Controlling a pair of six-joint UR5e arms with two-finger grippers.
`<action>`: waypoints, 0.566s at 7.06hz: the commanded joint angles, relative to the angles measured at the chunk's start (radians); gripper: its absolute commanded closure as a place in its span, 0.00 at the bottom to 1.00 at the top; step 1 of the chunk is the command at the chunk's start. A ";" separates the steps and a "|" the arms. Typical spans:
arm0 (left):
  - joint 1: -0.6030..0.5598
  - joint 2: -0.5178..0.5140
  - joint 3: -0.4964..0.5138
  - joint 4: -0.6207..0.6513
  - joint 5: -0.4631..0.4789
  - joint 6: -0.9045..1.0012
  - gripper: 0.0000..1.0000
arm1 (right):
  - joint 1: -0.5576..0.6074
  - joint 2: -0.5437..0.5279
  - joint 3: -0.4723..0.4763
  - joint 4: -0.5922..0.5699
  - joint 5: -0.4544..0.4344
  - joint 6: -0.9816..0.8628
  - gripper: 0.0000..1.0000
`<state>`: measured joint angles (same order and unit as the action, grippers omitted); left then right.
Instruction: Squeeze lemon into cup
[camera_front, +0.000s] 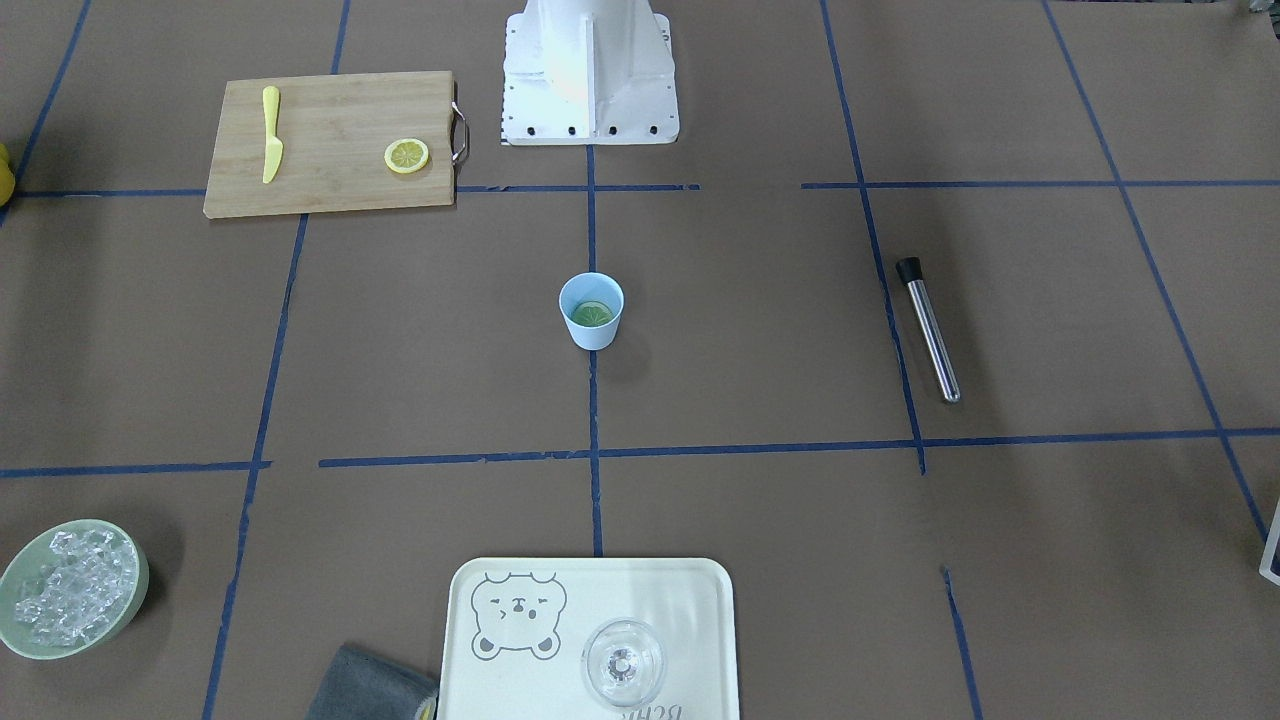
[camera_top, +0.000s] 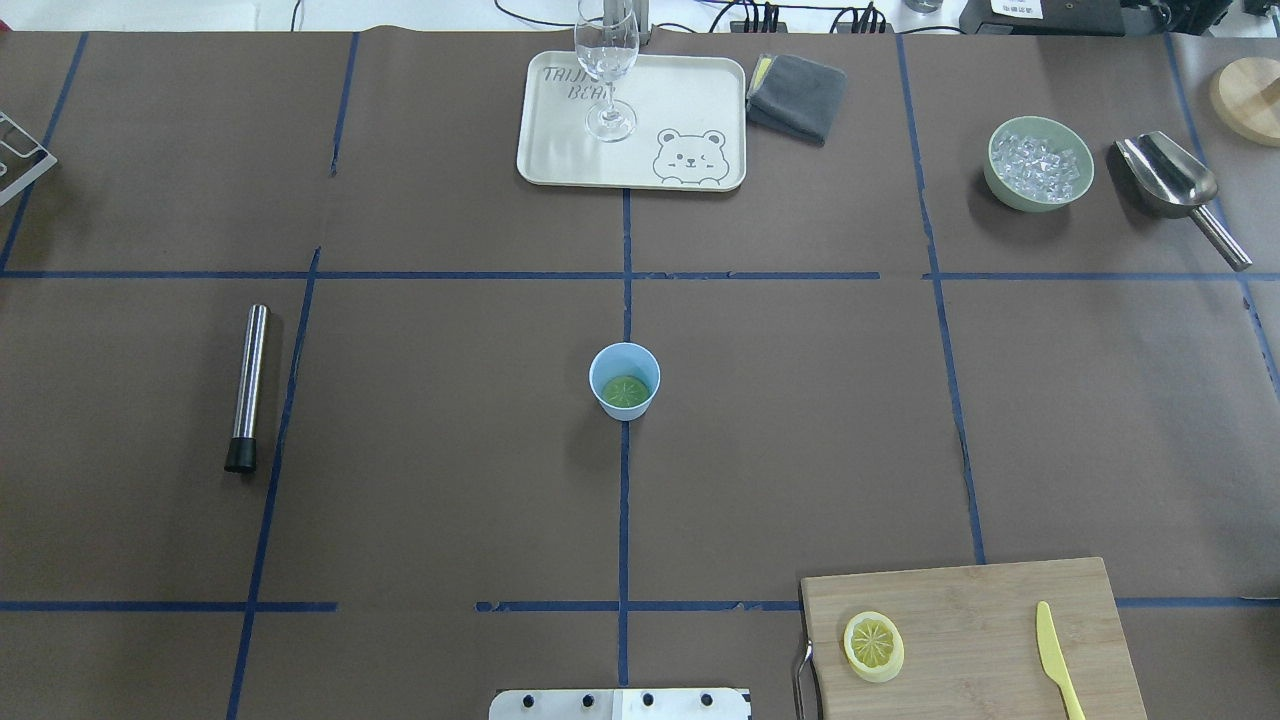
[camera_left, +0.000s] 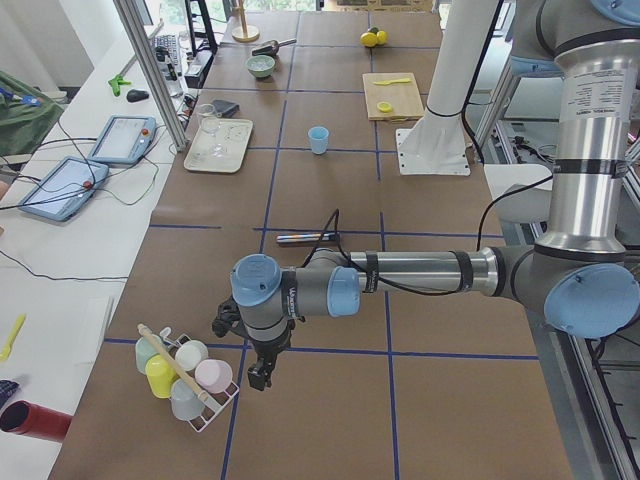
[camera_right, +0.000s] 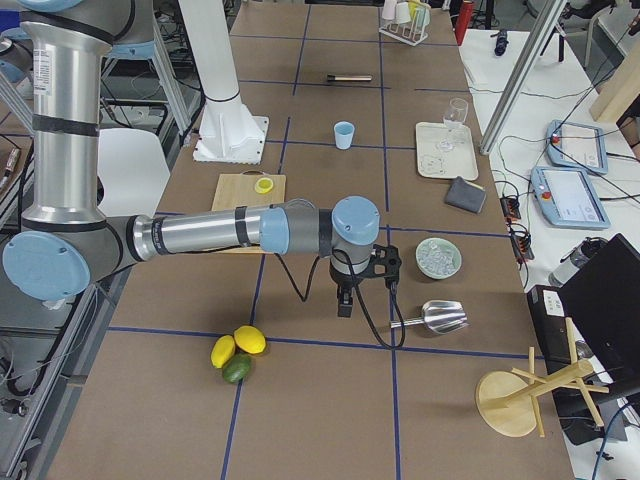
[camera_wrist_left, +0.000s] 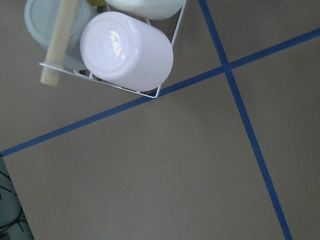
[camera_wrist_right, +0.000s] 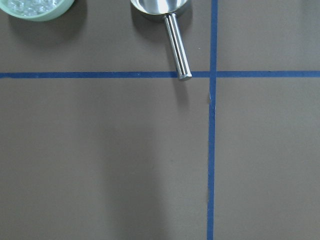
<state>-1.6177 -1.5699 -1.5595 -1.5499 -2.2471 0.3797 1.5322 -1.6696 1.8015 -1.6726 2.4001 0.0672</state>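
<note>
yellow-rinded lemon slice (camera_top: 873, 645) lies on the bamboo cutting board (camera_top: 980, 620), a greenish slice (camera_top: 626, 391) inside the light-blue cup (camera_top: 624, 347). both are well apart from the left gripper (camera_left: 259, 379) and right gripper (camera_right: 343, 309); both grippers are wide open.

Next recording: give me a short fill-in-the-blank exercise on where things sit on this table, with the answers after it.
1. A round citrus slice lies inside the light-blue ____.
2. A lemon slice and a yellow knife lie on the wooden ____.
3. The pale green bowl is filled with ____.
4. The clear stemmed glass stands upright on the bear-printed ____.

Missing words: cup; cutting board; ice; tray.
</note>
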 joint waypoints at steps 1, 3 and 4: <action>-0.001 0.001 -0.052 0.036 -0.023 -0.141 0.00 | 0.000 0.001 -0.092 0.121 0.005 0.006 0.00; -0.001 0.010 -0.051 0.025 -0.028 -0.173 0.00 | 0.000 0.002 -0.090 0.128 0.016 0.010 0.00; 0.001 0.008 -0.051 0.021 -0.028 -0.173 0.00 | 0.000 0.002 -0.090 0.128 0.016 0.011 0.00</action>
<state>-1.6182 -1.5630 -1.6092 -1.5235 -2.2736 0.2150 1.5324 -1.6680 1.7135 -1.5489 2.4140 0.0765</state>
